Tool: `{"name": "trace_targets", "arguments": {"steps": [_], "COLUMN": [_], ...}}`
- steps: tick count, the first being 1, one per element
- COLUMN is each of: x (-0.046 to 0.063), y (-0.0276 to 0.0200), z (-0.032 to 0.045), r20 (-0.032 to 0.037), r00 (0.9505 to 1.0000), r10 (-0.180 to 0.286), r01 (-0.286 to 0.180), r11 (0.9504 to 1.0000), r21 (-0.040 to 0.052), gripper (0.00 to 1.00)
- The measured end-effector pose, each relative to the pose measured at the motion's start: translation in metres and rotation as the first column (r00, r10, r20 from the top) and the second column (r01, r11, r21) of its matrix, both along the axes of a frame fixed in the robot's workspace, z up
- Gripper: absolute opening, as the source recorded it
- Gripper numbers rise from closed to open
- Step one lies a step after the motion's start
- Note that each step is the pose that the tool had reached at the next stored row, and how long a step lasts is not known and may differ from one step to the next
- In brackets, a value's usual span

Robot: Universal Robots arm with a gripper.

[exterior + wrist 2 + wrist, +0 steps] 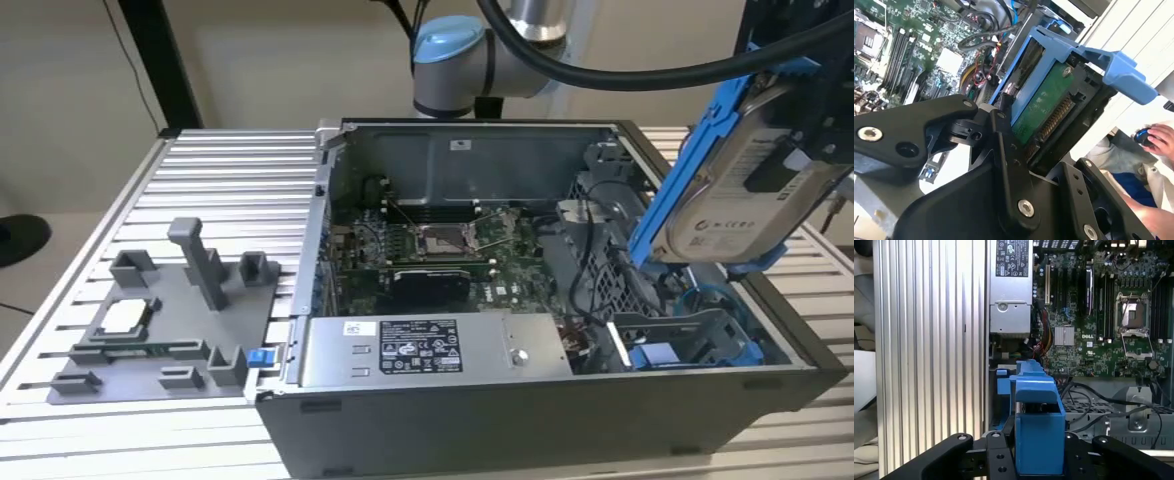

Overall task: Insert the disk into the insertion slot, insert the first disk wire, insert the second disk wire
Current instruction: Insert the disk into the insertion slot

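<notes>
The disk (741, 195), a silver drive with a white label in a bright blue frame, hangs tilted on edge above the open computer case at the exterior view's right. My gripper (787, 165) is shut on the disk and holds it clear of the case. In the second wrist view the black fingers (1004, 145) clamp the disk (1046, 107) by its blue frame. In the first wrist view the disk's blue frame (1036, 432) sits between the fingers. The insertion slot (694, 345), a grey bay with blue rails, lies below the disk in the case's near right corner.
A grey power-supply box (427, 350) lies along the case's front wall. The motherboard with its processor socket (441, 238) is behind it, and loose black cables (587, 270) run beside the cage. A grey fixture plate (147, 330) lies at the exterior view's left. A person's hand (1159, 137) is nearby.
</notes>
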State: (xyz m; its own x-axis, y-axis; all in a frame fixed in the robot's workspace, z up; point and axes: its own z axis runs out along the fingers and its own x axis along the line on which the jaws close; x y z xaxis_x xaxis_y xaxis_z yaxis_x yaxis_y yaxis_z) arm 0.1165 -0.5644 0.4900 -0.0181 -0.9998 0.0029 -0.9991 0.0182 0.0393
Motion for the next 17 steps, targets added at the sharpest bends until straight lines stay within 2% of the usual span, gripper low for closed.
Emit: {"name": "trace_targets", "arguments": {"steps": [17], "x": [0.0040], "y": [-0.0002], "z": [-0.0069], "r20": [0.0000], "r00": [1.0000], "r10": [0.000], "r01": [0.000], "r11": [1.0000], "r21": [-0.0001], "gripper": [0.00]}}
